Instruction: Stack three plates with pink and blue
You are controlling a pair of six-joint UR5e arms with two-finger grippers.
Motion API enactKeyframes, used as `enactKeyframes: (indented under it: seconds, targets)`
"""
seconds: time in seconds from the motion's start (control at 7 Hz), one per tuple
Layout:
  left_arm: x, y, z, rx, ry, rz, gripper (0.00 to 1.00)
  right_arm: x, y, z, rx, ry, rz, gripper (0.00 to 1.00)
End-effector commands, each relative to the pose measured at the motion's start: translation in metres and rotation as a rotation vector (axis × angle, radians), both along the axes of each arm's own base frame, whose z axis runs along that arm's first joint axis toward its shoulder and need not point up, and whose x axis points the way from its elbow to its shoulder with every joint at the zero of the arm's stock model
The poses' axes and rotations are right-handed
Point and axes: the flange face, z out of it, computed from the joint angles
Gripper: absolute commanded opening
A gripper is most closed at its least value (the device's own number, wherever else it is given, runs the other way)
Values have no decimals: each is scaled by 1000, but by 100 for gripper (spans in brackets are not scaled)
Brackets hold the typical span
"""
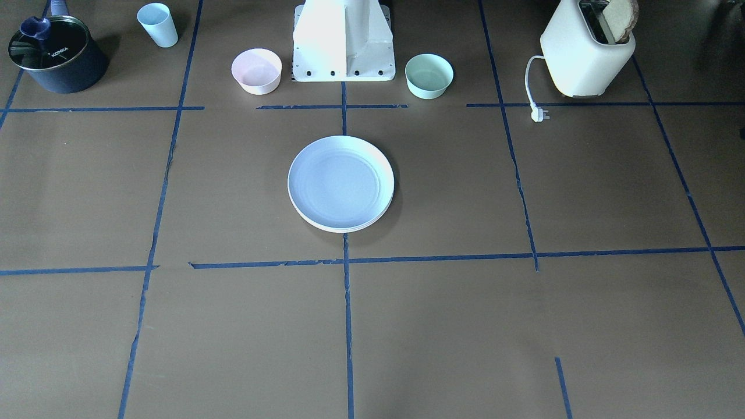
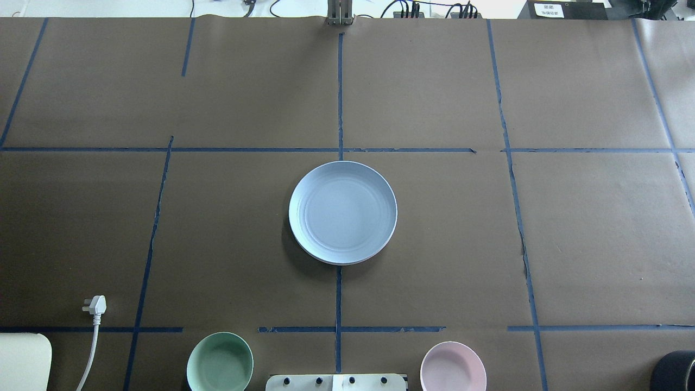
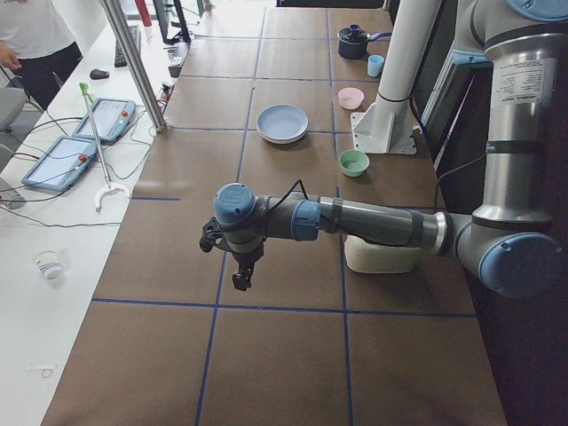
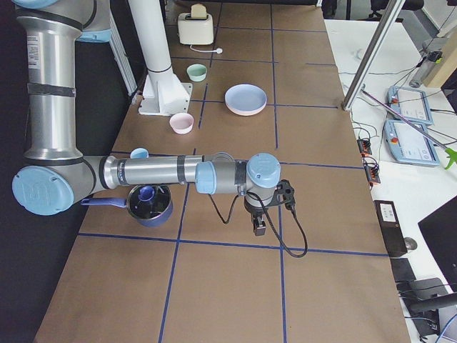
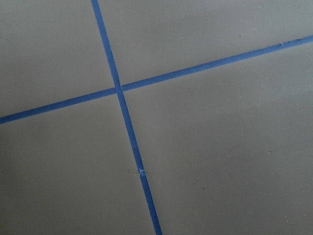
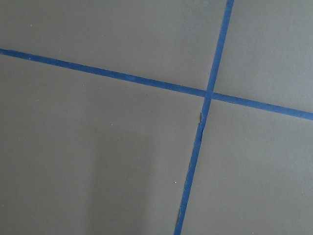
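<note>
While the blue plate (image 2: 342, 212) tops the stack (image 1: 349, 229), the left gripper (image 3: 241, 282) and right gripper (image 4: 260, 229) hang well apart from it; whether either is released or clenched cannot be told.

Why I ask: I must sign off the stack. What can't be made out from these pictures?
The lower plates: covered by the blue plate in the overhead view; front-facing shows only thin rims, so their count and colours are unclear.
The toaster: cut off by the overhead view's edge.
</note>
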Motion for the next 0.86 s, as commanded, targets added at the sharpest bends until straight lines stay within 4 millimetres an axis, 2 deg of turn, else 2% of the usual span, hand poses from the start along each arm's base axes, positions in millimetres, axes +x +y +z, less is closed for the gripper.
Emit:
enactKeyframes:
  seconds: [0.0,0.29,0.71]
  targets:
    - [-1,5,3,-9,0,-5,100,-8,0,7,-20,-3,-13,100]
    - [-2,6,-9,18,2,-5,100,-10,0,-7,6,-39,-16,100]
    - [-1,6,-10,19,6,-3,100,-10,0,-10,10,-44,-16,100]
